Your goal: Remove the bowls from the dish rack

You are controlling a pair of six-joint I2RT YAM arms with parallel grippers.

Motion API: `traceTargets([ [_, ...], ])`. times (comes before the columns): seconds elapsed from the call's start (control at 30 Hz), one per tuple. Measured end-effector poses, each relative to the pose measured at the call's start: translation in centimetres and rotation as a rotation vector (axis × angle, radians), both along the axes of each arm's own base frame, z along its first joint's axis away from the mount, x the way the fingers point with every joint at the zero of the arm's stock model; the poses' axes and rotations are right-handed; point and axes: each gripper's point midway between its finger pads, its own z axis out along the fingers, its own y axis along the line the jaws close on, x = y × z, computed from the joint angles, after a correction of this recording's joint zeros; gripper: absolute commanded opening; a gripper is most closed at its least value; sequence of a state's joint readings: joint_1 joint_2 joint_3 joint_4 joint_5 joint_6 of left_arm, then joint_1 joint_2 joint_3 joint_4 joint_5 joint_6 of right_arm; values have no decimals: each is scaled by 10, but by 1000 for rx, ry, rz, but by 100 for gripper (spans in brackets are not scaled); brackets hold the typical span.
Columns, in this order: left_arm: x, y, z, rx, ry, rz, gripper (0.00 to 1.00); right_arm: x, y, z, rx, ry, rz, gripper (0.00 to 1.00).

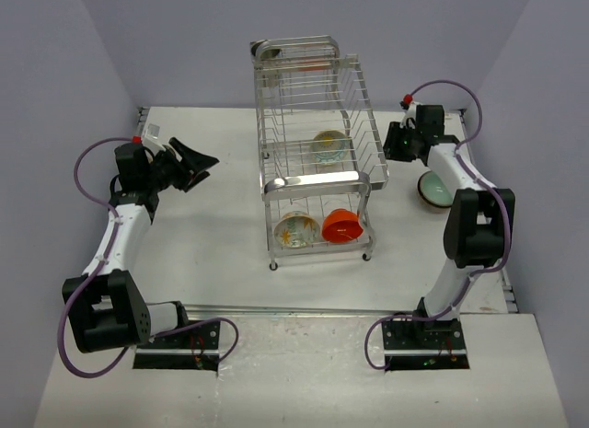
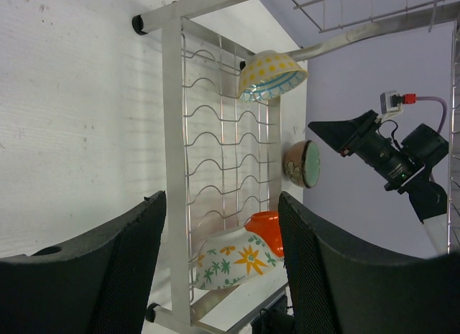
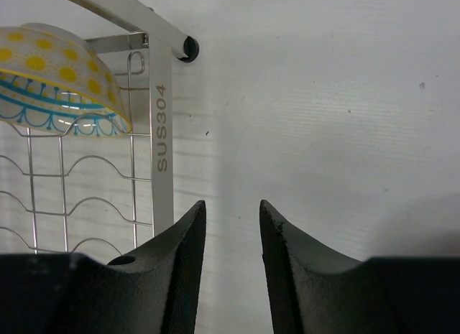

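The white table [image 1: 212, 235] is holding the tall wire dish rack [image 1: 317, 181] in its middle. The left arm [image 1: 115, 239] is bending up from the near left corner. The left claw [image 1: 202, 167] is pointing right at the rack, wide open and holding nothing. The right arm [image 1: 460, 216] is reaching far along the right side. The right claw [image 1: 394, 143] is sitting beside the rack's upper shelf, open only a little and holding nothing. A yellow-dotted bowl [image 1: 329, 147] is resting on the lower shelf. A flowered bowl [image 1: 296, 229] and an orange-red bowl [image 1: 341, 225] are leaning together on the lower shelf. A greenish bowl [image 1: 434, 189] is lying on the table, right of the rack.
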State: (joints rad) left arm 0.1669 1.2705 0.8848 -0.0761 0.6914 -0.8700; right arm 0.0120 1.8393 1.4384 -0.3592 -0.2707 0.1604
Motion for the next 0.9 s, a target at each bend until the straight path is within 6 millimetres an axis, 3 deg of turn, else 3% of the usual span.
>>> traceTargets([
  [0.27, 2, 0, -5, -3, 11, -1, 65, 4, 3, 8, -64, -102, 96, 39],
  [0.9, 2, -1, -6, -6, 16, -8, 65, 29, 45, 67, -39, -479, 335, 43],
])
